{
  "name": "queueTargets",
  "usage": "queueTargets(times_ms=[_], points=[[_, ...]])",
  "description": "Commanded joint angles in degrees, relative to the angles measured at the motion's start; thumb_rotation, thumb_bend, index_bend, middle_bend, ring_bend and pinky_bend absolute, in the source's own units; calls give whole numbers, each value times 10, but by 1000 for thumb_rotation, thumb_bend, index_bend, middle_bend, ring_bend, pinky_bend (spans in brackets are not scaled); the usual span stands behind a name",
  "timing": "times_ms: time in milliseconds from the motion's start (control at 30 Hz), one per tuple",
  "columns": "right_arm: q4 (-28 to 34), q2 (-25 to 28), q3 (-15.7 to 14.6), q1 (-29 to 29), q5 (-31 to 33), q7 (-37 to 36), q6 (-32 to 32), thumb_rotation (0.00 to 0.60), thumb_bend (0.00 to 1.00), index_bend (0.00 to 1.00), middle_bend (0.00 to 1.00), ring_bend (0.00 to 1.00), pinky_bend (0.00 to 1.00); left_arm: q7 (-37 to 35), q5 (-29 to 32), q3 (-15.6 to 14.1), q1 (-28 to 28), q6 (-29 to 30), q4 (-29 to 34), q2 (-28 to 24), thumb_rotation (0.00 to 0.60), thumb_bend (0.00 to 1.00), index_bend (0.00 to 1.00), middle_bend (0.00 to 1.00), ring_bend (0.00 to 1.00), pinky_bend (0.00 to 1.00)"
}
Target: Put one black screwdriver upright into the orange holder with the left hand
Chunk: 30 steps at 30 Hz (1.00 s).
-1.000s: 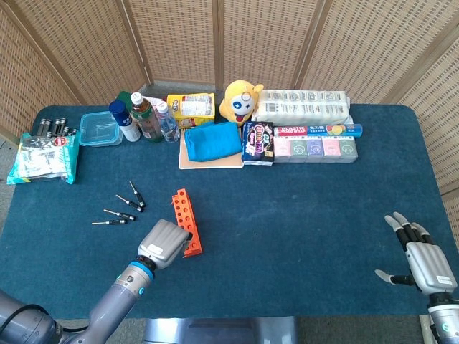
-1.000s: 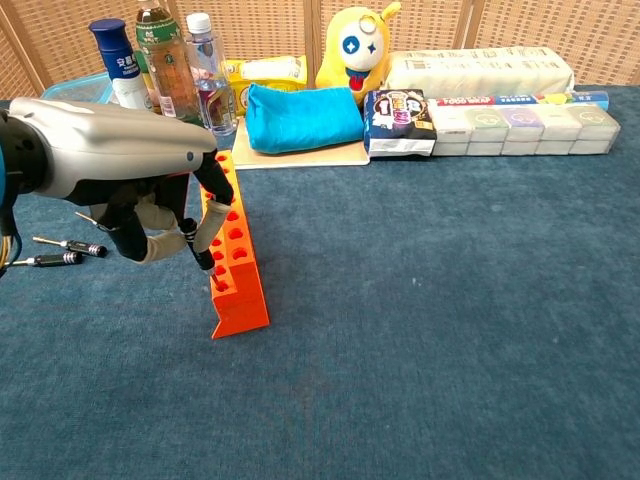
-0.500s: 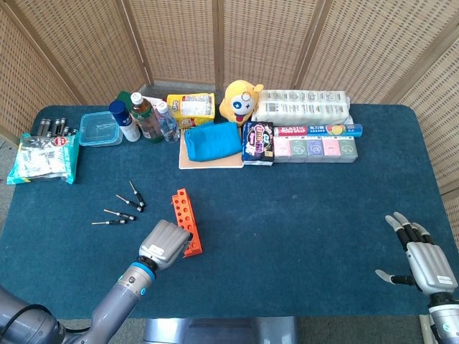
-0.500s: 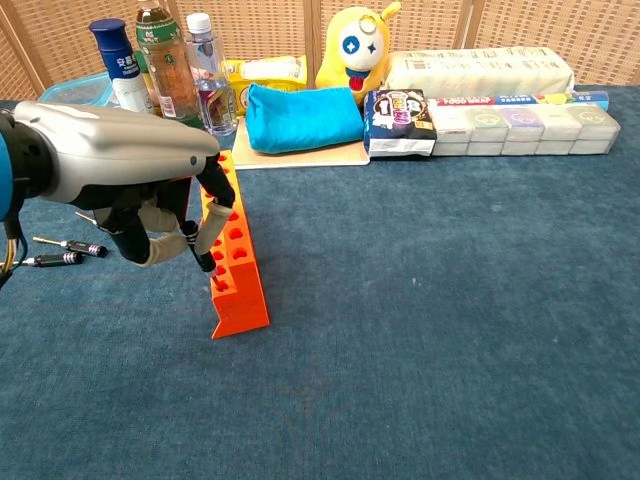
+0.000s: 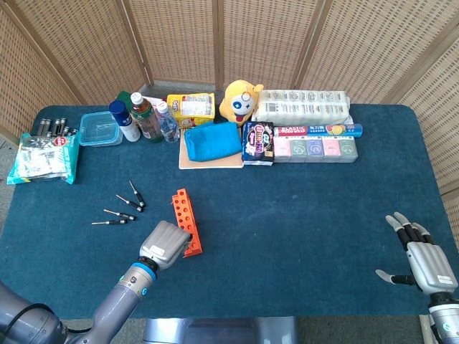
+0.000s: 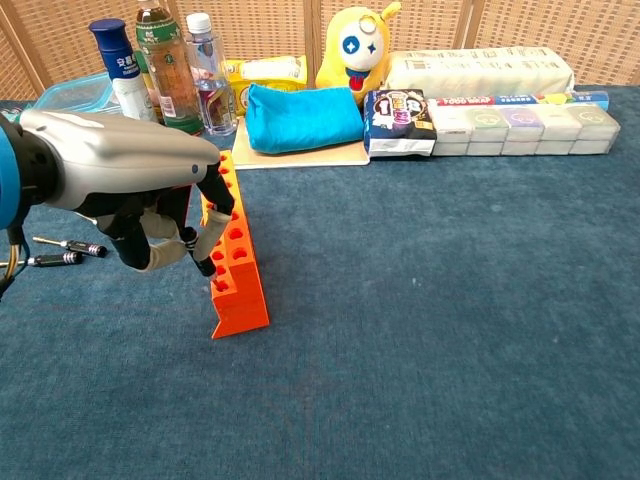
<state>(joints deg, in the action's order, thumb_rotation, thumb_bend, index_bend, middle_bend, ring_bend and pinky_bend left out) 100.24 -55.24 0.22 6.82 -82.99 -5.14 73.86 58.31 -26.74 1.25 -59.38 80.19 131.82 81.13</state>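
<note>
Left hand [image 6: 130, 190] was pinching a black screwdriver [image 6: 203, 262], tip down at the near end of the orange holder [image 6: 238, 290]. Wide bare counter [image 6: 450, 300] sat right of the holder. Right hand [image 5: 423, 259] hung open, fingers apart, above the counter's near-right edge.

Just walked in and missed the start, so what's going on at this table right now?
The robot's left hand holds a black screwdriver over the near end of the orange holder, its tip down at one of the holes, though whether it is seated is hard to tell. Four more screwdrivers lie on the blue table to the left. The right hand hovers open above the table's near right corner, holding nothing.
</note>
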Motion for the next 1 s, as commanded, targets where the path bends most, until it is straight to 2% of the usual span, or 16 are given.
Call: queueTargets(times_ms=[33, 1000], points=[[0, 0, 0, 0, 0, 0, 0, 524, 0, 3, 25, 136, 63, -1, 1, 1, 0, 0, -1, 1, 600, 464, 562, 1000, 1000, 1000], [1, 2, 0, 1, 2, -2, -4, 526, 0, 3, 26, 137, 63, 0, 7, 4, -2, -1, -9, 10, 600, 464, 562, 1000, 1000, 1000]])
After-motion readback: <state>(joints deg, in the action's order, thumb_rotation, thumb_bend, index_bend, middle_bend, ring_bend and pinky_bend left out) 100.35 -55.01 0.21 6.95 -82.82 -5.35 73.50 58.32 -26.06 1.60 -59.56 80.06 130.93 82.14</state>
